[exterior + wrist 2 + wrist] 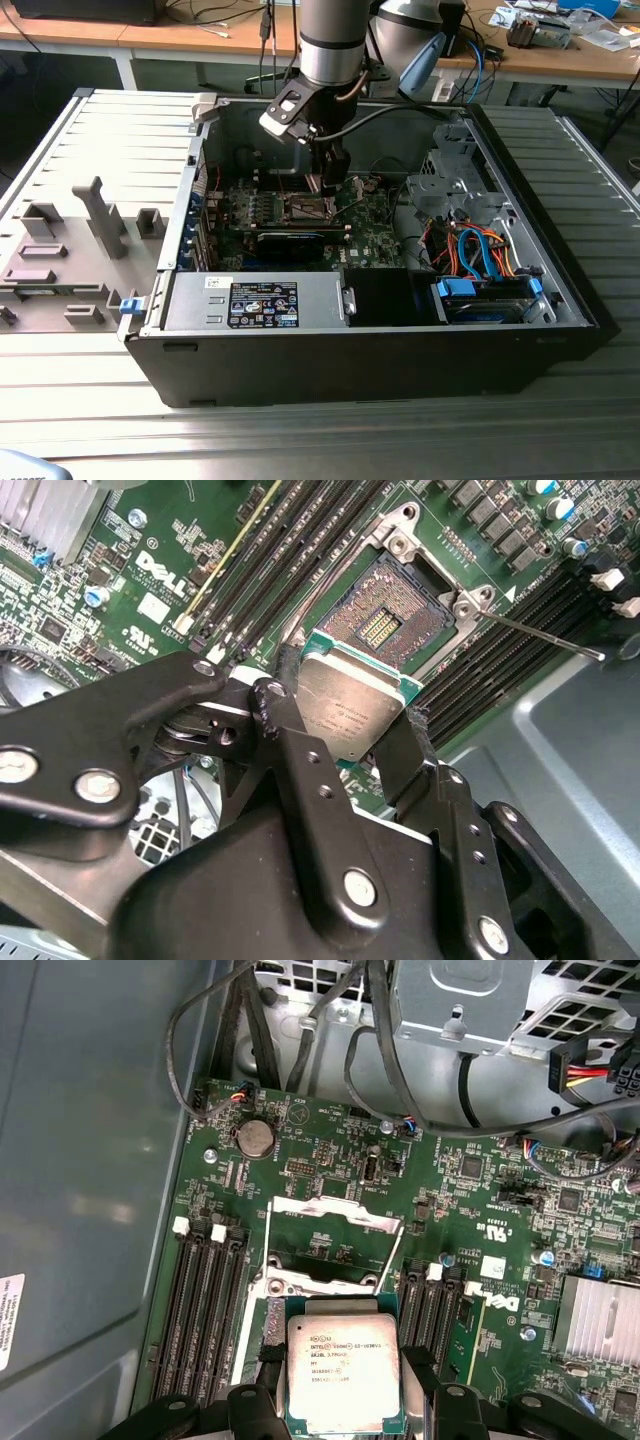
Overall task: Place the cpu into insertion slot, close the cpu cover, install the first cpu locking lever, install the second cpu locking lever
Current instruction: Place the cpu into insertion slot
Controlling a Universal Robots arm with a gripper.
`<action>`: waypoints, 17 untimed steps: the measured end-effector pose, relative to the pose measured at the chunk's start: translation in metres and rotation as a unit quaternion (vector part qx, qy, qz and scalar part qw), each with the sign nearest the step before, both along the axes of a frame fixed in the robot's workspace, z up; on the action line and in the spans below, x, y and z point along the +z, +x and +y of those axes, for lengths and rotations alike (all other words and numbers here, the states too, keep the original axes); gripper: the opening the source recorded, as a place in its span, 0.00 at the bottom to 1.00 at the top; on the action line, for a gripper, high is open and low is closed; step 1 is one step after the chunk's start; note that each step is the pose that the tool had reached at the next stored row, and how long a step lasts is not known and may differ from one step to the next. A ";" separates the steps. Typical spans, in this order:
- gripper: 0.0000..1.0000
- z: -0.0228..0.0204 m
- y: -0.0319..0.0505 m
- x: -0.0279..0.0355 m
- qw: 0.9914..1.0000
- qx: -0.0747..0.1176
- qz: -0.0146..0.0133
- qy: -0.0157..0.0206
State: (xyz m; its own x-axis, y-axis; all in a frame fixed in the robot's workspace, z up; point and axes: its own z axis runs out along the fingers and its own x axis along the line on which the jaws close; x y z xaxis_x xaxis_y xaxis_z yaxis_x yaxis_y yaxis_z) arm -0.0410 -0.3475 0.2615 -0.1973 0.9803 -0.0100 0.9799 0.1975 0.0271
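My gripper reaches down into the open computer case and is shut on the cpu, a flat silver-topped chip clamped by its edges between the black fingers. In both wrist views the cpu hangs just above and slightly off the insertion slot, whose gold contact field lies bare on the green board. The cpu cover, a thin silver frame, stands tilted up open at the slot's far edge. A thin metal locking lever sticks out free beside the slot.
Black memory slots flank the socket on both sides. A long black expansion card and the labelled power-supply box lie towards the case front. Drive bays with blue and orange cables fill the exterior view's right. Case walls enclose the board.
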 end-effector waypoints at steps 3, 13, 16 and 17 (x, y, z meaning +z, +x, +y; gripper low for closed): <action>0.55 0.0000 0.0000 -0.0002 1.000 -0.002 0.000 0.000; 0.55 0.0000 0.0000 -0.0009 1.000 -0.007 0.000 0.000; 0.55 0.0000 0.0000 -0.0012 1.000 -0.009 0.000 0.000; 0.55 0.0000 0.0000 -0.0013 1.000 -0.010 0.000 0.000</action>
State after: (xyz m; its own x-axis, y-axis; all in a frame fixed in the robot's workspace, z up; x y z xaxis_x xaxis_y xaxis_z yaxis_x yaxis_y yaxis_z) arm -0.0410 -0.3475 0.2603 -0.1781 0.9840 -0.0100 0.9836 0.1783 0.0271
